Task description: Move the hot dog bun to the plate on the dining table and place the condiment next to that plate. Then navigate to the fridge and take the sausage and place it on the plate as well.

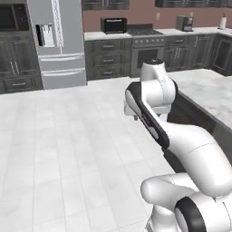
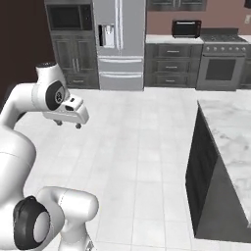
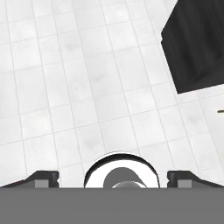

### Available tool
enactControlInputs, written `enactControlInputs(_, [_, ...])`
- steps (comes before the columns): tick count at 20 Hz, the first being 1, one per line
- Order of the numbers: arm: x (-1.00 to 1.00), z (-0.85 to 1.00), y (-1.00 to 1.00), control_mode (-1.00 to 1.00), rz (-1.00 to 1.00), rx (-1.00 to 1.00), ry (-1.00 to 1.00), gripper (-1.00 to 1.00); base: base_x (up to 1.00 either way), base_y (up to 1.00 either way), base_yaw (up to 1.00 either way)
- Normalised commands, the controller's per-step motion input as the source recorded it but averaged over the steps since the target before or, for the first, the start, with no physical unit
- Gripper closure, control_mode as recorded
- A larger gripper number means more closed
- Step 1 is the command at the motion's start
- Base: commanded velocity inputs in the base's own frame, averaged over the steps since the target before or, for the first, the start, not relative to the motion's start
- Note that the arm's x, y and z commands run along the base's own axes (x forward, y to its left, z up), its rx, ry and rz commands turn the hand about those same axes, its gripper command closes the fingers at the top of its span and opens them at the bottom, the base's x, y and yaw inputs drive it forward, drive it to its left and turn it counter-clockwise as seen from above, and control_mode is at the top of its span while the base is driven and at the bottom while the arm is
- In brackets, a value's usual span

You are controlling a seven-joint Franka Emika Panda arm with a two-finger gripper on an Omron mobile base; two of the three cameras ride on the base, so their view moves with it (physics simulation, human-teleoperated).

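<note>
The steel fridge stands shut against the back wall, across a stretch of white tiled floor; it also appears in the right base view. My arm is folded close over the base. The gripper hangs at mid height and points down at the floor. In the hand view the gripper is open, its fingertips far apart with nothing between them, only floor tiles and a round white part with a black rim below. From the left base view the gripper is mostly hidden behind the arm. The hot dog bun, plate, condiment, sausage and dining table are out of view.
A dark island with a marble top stands to the right; its dark side shows in the hand view. Dark cabinets, a stove and a toaster oven line the back wall. Open floor lies between me and the fridge.
</note>
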Motion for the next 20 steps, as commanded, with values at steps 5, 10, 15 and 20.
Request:
enactControlInputs(5, [0.00,0.00,0.00,1.00,0.00,0.00,0.00,-1.00,1.00,0.36,-0.20])
enactControlInputs(10, [0.00,0.00,0.00,1.00,0.00,0.00,0.00,-1.00,1.00,0.44,-0.15])
enactControlInputs(15, [0.00,0.00,0.00,1.00,0.00,0.00,0.00,-1.00,1.00,0.65,-0.01])
enactControlInputs(20, [0.00,0.00,0.00,1.00,0.00,0.00,0.00,-1.00,1.00,0.56,0.01])
